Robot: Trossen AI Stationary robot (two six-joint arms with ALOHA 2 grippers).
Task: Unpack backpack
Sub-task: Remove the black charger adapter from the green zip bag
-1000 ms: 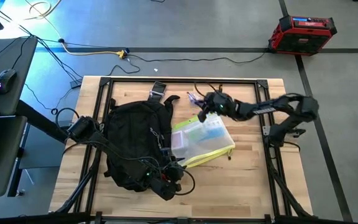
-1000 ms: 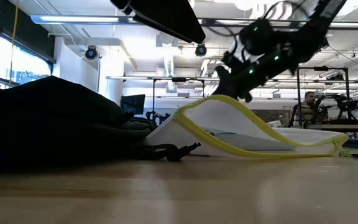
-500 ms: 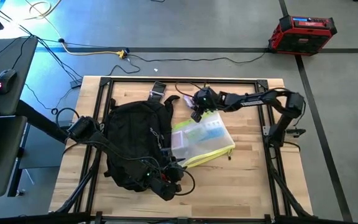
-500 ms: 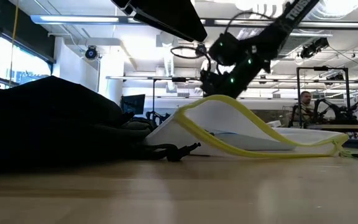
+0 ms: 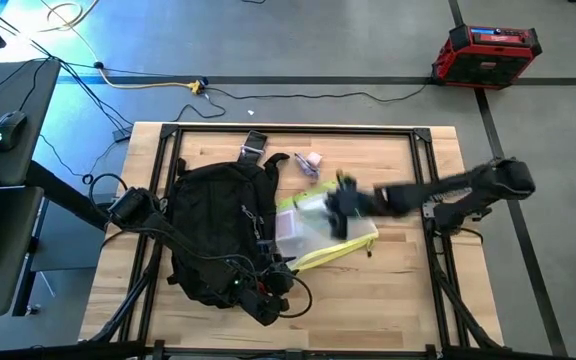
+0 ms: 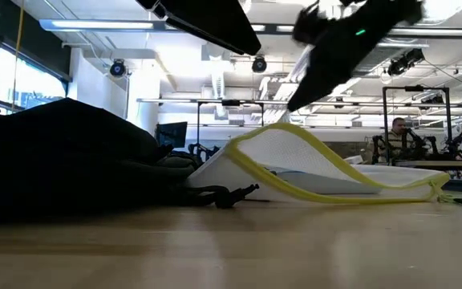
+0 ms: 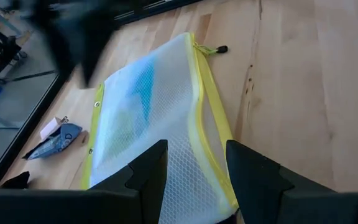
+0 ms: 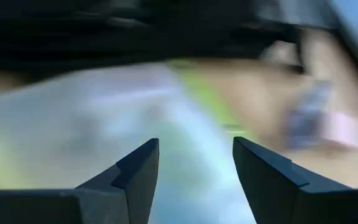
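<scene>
I am holding my right gripper (image 5: 343, 208), jaws released and empty, over the mesh pouch (image 5: 320, 228); the backpack (image 5: 218, 230) is lying beyond it, nearer my left gripper (image 5: 268, 296), jaws likewise parted.

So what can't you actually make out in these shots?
- Right gripper: motion-smeared over the mesh pouch in the high view.
- Backpack opening: hidden under the left gripper.
- Small packet: too small to identify.
- Right wrist view: wholly blurred.
</scene>
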